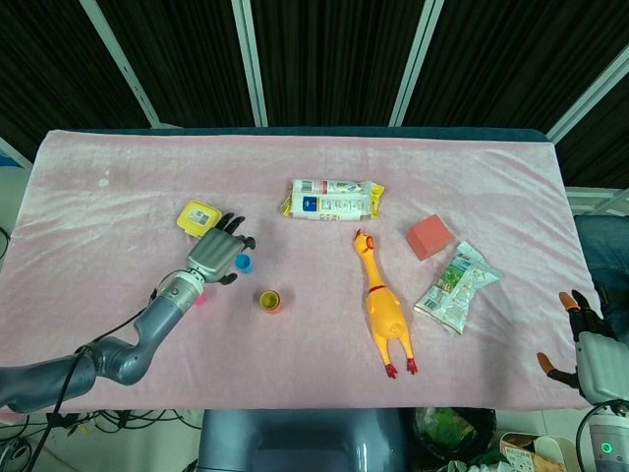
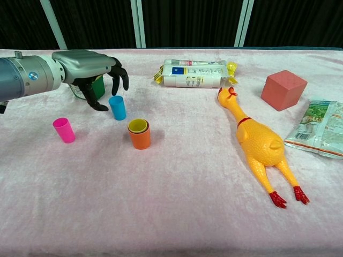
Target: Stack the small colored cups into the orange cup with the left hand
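Left robot hand (image 2: 91,72), fingers apart and empty, hovers over the small blue plastic cup (image 2: 117,107) at left of frame; the printed white packet's (image 2: 194,73) label is unreadable.

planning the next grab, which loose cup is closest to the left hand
The blue cup, right under the left hand; the pink cup stands farther off.

Both views are bright and evenly lit from overhead, so the pink cloth (image 2: 177,176) shows only soft, short shadows, such as the one hugging the rubber chicken (image 2: 256,142). Beyond the cloth's far edge the backdrop is nearly black. Focus is sharp across the cloth, without glare; in the head view, its far edge bows slightly.
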Available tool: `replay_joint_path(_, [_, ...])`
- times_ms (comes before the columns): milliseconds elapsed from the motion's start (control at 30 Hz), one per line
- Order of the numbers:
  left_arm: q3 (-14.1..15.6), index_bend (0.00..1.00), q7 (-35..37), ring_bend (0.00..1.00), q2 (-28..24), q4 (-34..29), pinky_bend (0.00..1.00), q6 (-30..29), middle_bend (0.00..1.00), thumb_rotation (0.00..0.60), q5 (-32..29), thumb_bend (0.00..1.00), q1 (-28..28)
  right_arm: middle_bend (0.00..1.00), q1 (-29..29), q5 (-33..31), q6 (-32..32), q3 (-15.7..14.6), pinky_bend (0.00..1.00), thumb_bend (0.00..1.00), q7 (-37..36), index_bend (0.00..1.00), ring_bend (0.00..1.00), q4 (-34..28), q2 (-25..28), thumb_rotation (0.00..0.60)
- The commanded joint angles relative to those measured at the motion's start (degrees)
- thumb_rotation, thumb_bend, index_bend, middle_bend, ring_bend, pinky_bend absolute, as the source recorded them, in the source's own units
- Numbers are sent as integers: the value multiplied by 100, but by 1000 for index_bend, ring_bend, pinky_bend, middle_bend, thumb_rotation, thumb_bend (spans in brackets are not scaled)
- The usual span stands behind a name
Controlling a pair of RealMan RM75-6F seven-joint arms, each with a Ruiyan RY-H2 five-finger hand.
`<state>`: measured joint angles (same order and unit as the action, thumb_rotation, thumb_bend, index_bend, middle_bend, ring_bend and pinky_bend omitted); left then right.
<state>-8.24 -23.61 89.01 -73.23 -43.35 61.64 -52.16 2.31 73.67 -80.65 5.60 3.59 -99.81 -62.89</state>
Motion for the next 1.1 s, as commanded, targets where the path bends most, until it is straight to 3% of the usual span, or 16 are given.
replay_joint_path(33, [12,344,-60,3,95,142,0,52,456,600,-85,267,-49,15,-5,-17,-1,8,166,187,-23,0,128,-8,-1,600])
replay_joint_path(367, [5,414,-89,37,334,533,0,123,494,600,-262,307,-122,15,-7,-18,5,2,167,187,-25,0,128,-16,-2,600])
replay_joint_path(833, [36,516,454,101,442,774,0,-51,566,600,243,409,-57,15,-6,10,1,-7,166,187,-16,0,129,1,10,600])
replay_joint_path(1100, [34,517,760,101,-63,-41,0,-554,566,600,671,403,171,15,6,9,16,-8,166,187,5,0,129,-9,-8,600])
